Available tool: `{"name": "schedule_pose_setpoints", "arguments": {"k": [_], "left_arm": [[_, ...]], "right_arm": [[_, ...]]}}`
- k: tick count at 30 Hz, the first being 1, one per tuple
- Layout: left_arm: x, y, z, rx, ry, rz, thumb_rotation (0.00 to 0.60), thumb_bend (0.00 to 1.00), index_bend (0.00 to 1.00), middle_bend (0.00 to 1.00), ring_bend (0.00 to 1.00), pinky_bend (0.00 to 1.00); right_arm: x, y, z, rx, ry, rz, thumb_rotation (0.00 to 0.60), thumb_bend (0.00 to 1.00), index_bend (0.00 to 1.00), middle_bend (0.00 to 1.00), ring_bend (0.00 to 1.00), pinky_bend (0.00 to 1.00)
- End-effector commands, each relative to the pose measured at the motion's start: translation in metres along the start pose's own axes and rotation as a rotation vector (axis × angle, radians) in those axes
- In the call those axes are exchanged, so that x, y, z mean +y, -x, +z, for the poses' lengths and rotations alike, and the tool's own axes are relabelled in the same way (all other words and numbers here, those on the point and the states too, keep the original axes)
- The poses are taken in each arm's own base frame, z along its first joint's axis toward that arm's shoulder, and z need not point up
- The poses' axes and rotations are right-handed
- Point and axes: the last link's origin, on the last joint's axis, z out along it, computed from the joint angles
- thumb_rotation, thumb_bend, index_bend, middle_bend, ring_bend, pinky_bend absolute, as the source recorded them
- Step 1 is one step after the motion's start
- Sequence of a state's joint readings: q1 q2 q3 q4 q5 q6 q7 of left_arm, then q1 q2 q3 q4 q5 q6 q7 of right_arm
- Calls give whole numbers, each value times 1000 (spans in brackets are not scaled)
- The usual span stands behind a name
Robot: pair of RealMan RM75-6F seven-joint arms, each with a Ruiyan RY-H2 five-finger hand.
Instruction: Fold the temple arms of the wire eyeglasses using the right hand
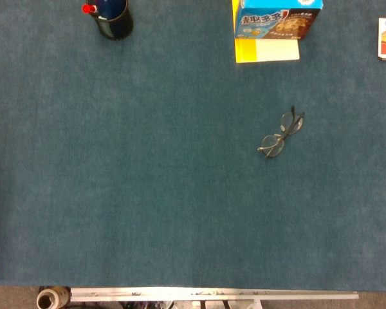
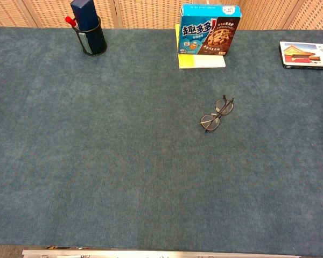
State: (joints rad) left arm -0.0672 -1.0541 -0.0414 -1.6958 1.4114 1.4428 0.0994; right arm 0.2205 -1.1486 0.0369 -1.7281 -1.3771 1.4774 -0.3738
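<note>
The wire eyeglasses (image 1: pixel 280 134) lie on the blue cloth right of centre, lenses side by side on a diagonal, temple arms lying close along the frame. The chest view shows the same eyeglasses (image 2: pixel 216 114) flat on the cloth, untouched. Neither hand appears in the head view or the chest view.
A blue cookie box (image 2: pixel 209 30) stands at the back over a yellow pad (image 1: pixel 266 51). A black pen holder (image 2: pixel 91 35) with a blue item is at the back left. A picture card box (image 2: pixel 307 55) lies at the far right edge.
</note>
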Motion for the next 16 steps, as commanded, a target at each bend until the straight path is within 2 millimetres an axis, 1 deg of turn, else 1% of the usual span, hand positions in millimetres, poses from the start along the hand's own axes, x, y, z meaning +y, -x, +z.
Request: {"name": "schedule_pose_setpoints", "arguments": {"k": [1,8,12,16], "left_arm": [[-1,1,1,-1,-5,1,600,101,217,201,230,485],[-2,2,4,-2,-14,4,600,101,218,201,230,485],[-2,3,5,-5,-16,4,600,101,218,201,230,485],[-1,6,7,-17,-20,8,600,101,218,201,230,485]], "right_arm": [[2,-2,-16,17,-7,46,600,82,338,255,78,156],[5,-8,-33,78,-35,115,600,82,338,255,78,156],[10,-9,-37,100,-29,149,600,83,338,255,78,156],[17,-6,-37,95,-11,172,600,82,338,255,78,156]]}}
